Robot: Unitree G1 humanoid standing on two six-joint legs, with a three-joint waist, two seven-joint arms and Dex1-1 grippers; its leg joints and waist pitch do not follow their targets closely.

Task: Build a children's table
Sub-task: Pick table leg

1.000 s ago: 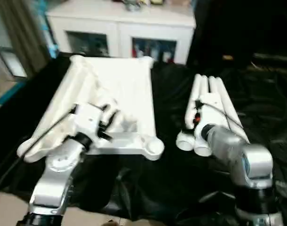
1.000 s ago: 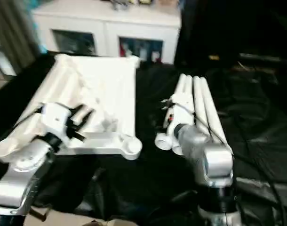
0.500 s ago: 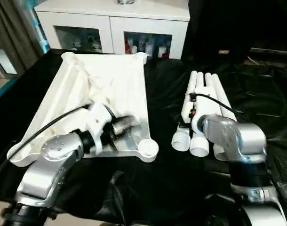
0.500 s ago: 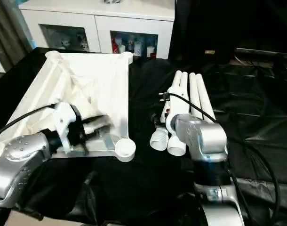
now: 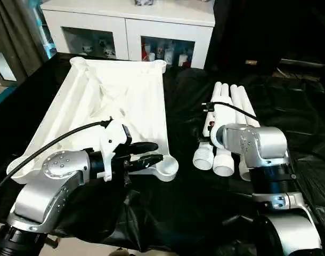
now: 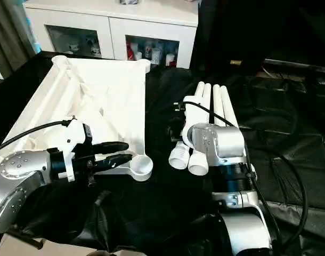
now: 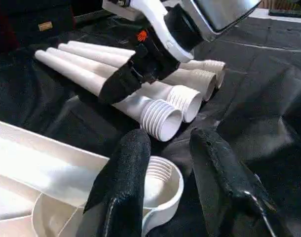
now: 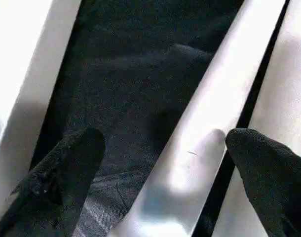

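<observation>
You have no legs (image 5: 226, 125) fitted (tabletop (image 5: 114, 106) upside down); left gripper (image 5: 152, 152) part-open and right gripper (image 8: 155, 168) spread wide, both empty.

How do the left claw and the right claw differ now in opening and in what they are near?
The left claw stands partly open, while the right claw is spread wide. The left claw points sideways at the near corner socket of the upturned table top; the right claw points down over the legs lying on the black cloth. One leg lies between the right claw's fingers; nothing lies between the left's. Neither grips anything.
</observation>
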